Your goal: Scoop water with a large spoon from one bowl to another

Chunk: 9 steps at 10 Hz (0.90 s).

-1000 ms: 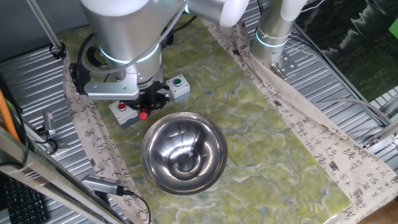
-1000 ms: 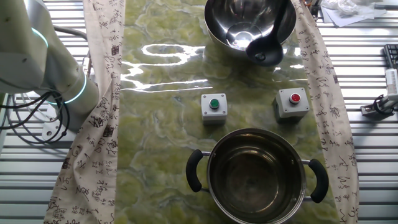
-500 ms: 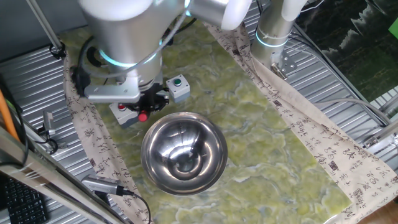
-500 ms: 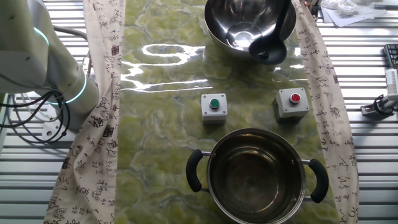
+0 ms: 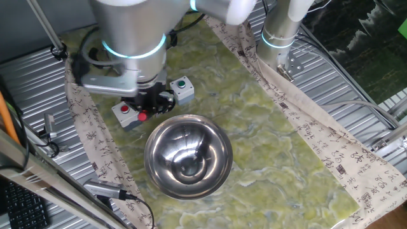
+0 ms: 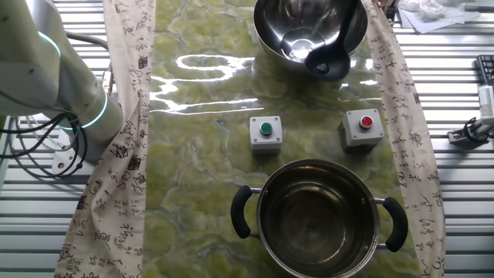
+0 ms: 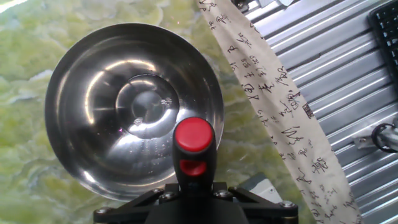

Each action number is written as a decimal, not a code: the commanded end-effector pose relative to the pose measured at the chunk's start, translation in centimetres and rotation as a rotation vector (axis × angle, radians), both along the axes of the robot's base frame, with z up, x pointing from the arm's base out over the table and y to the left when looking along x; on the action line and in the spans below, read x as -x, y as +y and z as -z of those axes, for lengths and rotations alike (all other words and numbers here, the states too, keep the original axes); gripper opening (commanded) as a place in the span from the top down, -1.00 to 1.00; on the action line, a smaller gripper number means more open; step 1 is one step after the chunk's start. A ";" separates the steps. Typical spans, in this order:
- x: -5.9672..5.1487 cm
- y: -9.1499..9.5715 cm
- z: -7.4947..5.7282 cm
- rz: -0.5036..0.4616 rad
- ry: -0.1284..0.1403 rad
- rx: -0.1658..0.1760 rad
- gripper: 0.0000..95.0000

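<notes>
Pincer (image 7: pixel 194 194) clamps the black ladle with red-capped handle (image 7: pixel 193 144); its dark scoop (image 6: pixel 327 64) hangs at the near rim of the wide mirror-shiny steel bowl (image 6: pixel 287 23). Versus 0.5 s ago the scoop sits slightly left and lower, arm shifted slightly. Black-handled steel pot (image 6: pixel 318 216) unmoved on the green marbled surface (image 6: pixel 201 154), well apart.

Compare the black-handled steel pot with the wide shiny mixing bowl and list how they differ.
The deep steel pot with two black loop handles has straight walls; the wide mirror-shiny steel mixing bowl has none and curves in a shallow dish. The pot stands beside the two grey button boxes, the bowl at the table's opposite end. The dark ladle hangs at the bowl's rim, not the pot's. Both are round, steel and upright.
</notes>
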<state>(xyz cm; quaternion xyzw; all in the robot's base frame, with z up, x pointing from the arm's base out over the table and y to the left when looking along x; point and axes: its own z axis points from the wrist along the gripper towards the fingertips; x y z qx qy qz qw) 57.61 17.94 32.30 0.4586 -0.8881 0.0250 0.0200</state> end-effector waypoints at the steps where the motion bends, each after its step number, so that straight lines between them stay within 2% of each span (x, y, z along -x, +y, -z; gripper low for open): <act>1: 0.2 0.0 0.0 0.038 0.052 -0.019 1.00; 4: 0.2 -0.1 0.0 0.039 0.068 0.004 1.00; 9: -0.1 -0.9 -0.2 0.018 0.067 0.004 1.00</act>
